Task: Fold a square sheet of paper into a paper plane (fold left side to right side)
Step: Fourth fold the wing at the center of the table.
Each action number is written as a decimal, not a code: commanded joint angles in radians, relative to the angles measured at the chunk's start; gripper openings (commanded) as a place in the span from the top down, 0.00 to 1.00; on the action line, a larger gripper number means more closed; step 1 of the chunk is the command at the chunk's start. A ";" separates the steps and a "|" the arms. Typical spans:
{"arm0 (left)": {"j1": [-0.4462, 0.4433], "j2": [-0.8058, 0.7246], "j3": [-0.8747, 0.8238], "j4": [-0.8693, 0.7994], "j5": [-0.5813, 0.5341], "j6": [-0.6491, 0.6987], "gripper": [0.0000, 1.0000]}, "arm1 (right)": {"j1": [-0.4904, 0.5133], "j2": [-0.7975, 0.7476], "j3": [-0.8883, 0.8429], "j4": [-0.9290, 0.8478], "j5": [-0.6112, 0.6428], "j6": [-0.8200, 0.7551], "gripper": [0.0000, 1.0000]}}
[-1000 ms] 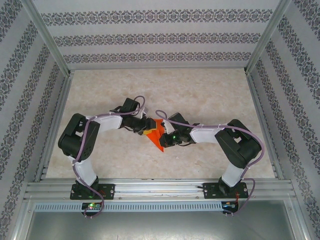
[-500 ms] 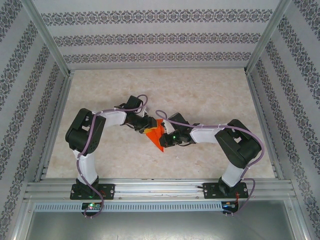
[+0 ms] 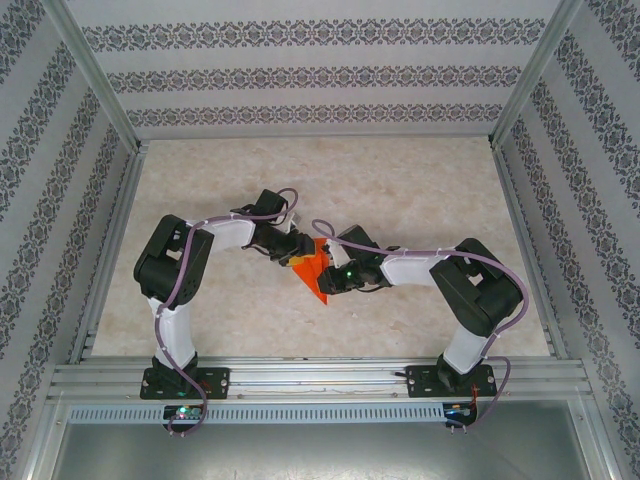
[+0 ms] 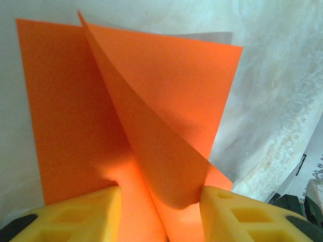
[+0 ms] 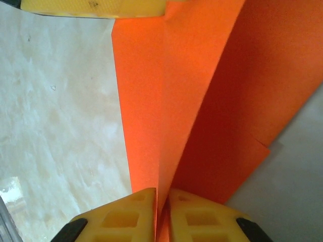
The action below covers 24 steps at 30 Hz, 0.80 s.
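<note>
1. Since a second ago, top view: the left arm's elbow has swung in toward the centre and its upper link stands more upright. The left gripper (image 3: 290, 252) sits at much the same spot on the square sheet of paper (image 3: 312, 268).
2. The right arm and right gripper (image 3: 328, 277) hold the same pose as before, and the sheet has not visibly shifted on the table (image 3: 400, 190).
3. The sheet lies mid-table, half folded, between the two grippers, which meet it from opposite sides.
4. Left wrist: the left gripper (image 4: 160, 191) has its fingers (image 4: 75, 212) partly open, clamping nothing. The sheet (image 4: 65, 101) lies flat under and ahead of them.
5. A flap rises out of the gap, brushes the inner face of the right-hand finger and curls away to a point far ahead.
6. Edges, left wrist: the far edge lies well ahead of the tips. There is bare table beyond it and off to the right-hand finger's side.
7. Right wrist: the right gripper (image 5: 161, 194) has its fingers (image 5: 126, 217) almost together, opening around the sheet's (image 5: 146, 101) raised fold, which runs straight ahead from the slit.
8. Edges, right wrist: the flat layer ends just left of the left-hand finger, with open table beyond. A shaded layer's corner sits near the right-hand finger.
9. Far ahead of the right fingertips, a yellow finger of the left gripper (image 5: 96, 6) sits at the sheet's end.
</note>
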 commanded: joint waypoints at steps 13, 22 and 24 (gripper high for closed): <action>-0.010 0.051 -0.008 -0.092 -0.096 0.030 0.54 | -0.061 -0.072 -0.002 0.039 -0.122 0.065 0.66; -0.011 0.045 -0.009 -0.085 -0.095 0.025 0.54 | -0.110 -0.065 0.027 0.034 -0.146 0.093 0.62; -0.011 0.044 -0.009 -0.083 -0.095 0.025 0.54 | -0.104 -0.045 0.037 0.037 -0.138 0.104 0.62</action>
